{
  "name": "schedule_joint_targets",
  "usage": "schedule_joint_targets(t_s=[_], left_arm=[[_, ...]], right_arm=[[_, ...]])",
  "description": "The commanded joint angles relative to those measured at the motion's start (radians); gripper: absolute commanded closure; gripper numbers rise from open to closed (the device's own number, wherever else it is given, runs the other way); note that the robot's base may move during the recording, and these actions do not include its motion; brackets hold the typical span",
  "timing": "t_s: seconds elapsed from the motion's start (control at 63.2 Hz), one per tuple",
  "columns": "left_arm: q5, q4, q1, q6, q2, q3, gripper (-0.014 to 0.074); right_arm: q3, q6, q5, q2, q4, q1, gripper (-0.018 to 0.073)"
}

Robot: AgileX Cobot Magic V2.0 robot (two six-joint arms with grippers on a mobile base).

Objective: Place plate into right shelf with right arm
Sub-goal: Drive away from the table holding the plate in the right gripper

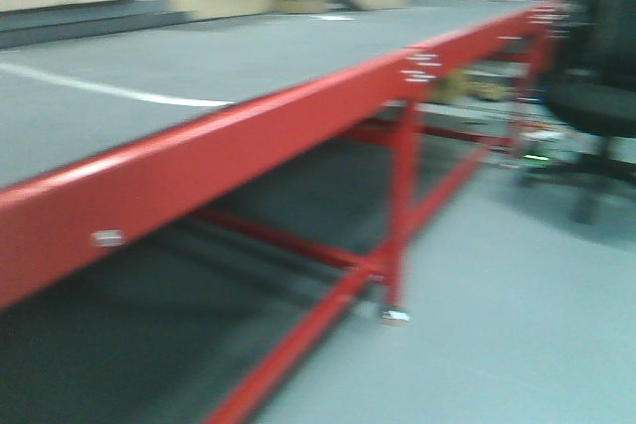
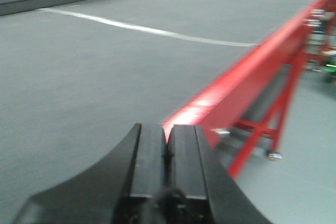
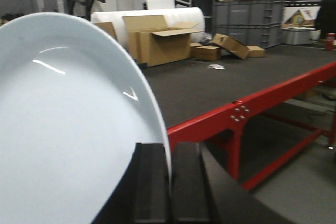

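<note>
Porcelain, I judge: the round, shallow white plate looks stiff, glossy, slippery and breakable, so the rim is the place to hold. My right arm's black claw pinches that rim narrowly, the plate tilted on edge in the air near the red-framed worktop. The left black claw is pressed together, empty.

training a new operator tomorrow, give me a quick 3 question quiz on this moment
1. True or false: the right gripper grips the plate by its rim.
2. What does the left gripper hold? A) a cup B) nothing C) a spoon
3. Fill in: the table frame is painted ____.
Key: 1 true; 2 B; 3 red.
</note>
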Motion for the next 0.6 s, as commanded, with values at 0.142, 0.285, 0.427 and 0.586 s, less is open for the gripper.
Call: schedule_joint_targets(t_s=[0.142,0.285,0.427,0.586], left_arm=[[-0.085,-0.004,-0.002,-0.002,-0.011,0.008,0.0643],[-0.085,-0.004,-0.002,-0.002,-0.011,0.008,0.0643],[-0.085,-0.004,-0.002,-0.002,-0.011,0.008,0.0643],[-0.085,-0.004,-0.002,-0.002,-0.011,0.008,0.0643]], right_arm=[[-0.030,-0.006,-0.100,0.009,-0.015,-0.005,0.0505],[-0.030,-0.006,-0.100,0.009,-0.015,-0.005,0.0505],[-0.030,-0.006,-0.100,0.009,-0.015,-0.005,0.0505],[-0.030,-0.006,-0.100,0.009,-0.015,-0.005,0.0505]])
